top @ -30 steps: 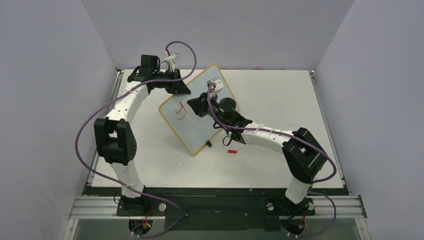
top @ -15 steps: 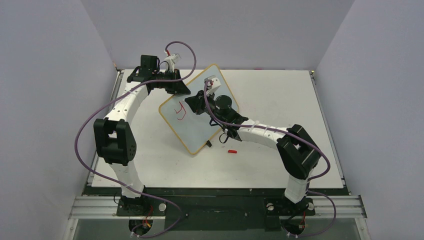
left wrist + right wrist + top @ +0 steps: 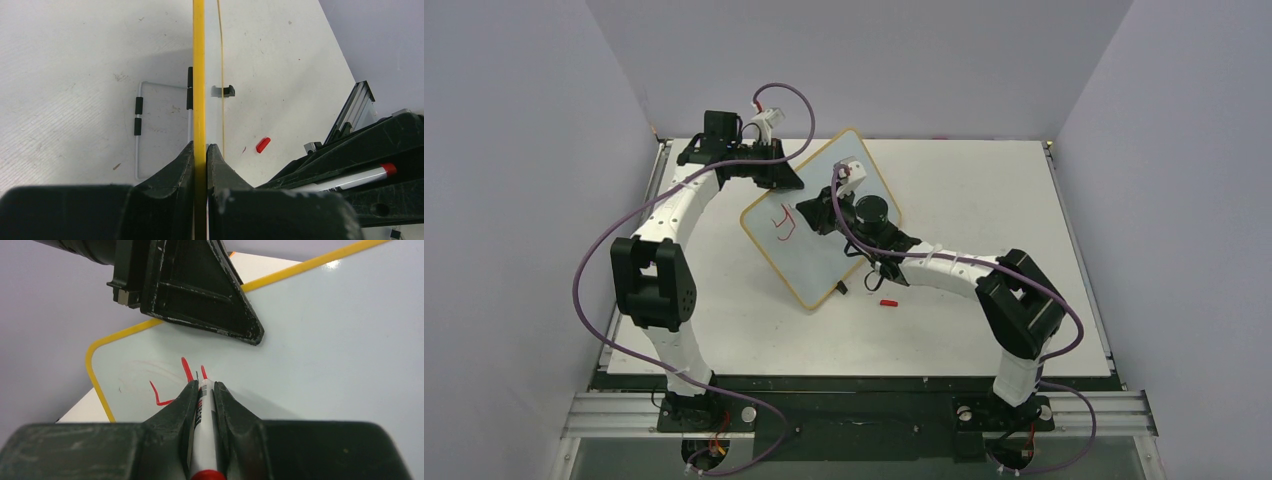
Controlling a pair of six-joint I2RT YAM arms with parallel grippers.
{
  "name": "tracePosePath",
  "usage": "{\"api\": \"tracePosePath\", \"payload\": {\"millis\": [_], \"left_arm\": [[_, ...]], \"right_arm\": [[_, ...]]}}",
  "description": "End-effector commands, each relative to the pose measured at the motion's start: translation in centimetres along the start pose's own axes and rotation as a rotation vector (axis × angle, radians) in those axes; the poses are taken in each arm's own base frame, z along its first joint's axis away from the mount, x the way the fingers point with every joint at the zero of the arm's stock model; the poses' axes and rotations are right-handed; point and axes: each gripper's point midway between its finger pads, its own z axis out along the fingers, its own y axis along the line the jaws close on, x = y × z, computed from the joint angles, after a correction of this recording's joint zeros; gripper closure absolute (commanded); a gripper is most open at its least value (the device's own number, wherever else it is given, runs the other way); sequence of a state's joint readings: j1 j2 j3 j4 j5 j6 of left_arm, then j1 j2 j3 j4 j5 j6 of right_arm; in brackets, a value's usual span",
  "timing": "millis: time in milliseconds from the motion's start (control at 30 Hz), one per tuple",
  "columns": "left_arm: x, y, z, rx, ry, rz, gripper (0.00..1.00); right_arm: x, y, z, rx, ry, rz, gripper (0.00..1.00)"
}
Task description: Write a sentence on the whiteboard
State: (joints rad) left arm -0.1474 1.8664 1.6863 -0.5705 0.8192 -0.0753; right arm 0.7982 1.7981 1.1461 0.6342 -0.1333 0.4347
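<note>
Left jaws pinch far edge of whiteboard (image 3: pixel 809 265), tilted on surface (image 3: pixel 984 200). Right jaws pinch marker (image 3: pixel 202 410), tip just past the first red strokes, whiteboard's left end. Risk: hard press shifts whiteboard, skewing strokes.

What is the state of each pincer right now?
The left pincer is closed on the edge of the whiteboard.
The right pincer is closed on the marker.
</note>
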Motion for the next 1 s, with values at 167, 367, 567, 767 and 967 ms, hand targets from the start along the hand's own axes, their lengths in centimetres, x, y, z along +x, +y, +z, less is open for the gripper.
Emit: {"api": "tracePosePath", "payload": {"millis": [167, 367, 567, 767, 967], "left_arm": [[-3.4, -0.4, -1.5, -0.038, -0.112, 0.189, 1.0], [-3.4, -0.5, -1.4, -0.035, -0.113, 0.192, 1.0], [-3.4, -0.9, -1.5, -0.019, -0.116, 0.199, 1.0], [-3.5, -1.0, -1.6, -0.017, -0.122, 0.205, 1.0], [-3.5, -1.0, -1.5, -0.015, -0.123, 0.206, 1.0]], "right_arm": [[1.8, -1.0, -1.4, 0.031, 0.025, 0.009, 1.0], [1.1, -1.7, -1.6, 0.072, 0.013, 0.005, 1.0], [-0.7, -2.3, -0.5, 0.121, -0.014, -0.001, 1.0], [-2.4, -2.4, 0.5, 0.13, -0.042, -0.003, 1.0], [-2.9, -1.8, 1.4, 0.107, -0.04, -0.003, 1.0]]}}
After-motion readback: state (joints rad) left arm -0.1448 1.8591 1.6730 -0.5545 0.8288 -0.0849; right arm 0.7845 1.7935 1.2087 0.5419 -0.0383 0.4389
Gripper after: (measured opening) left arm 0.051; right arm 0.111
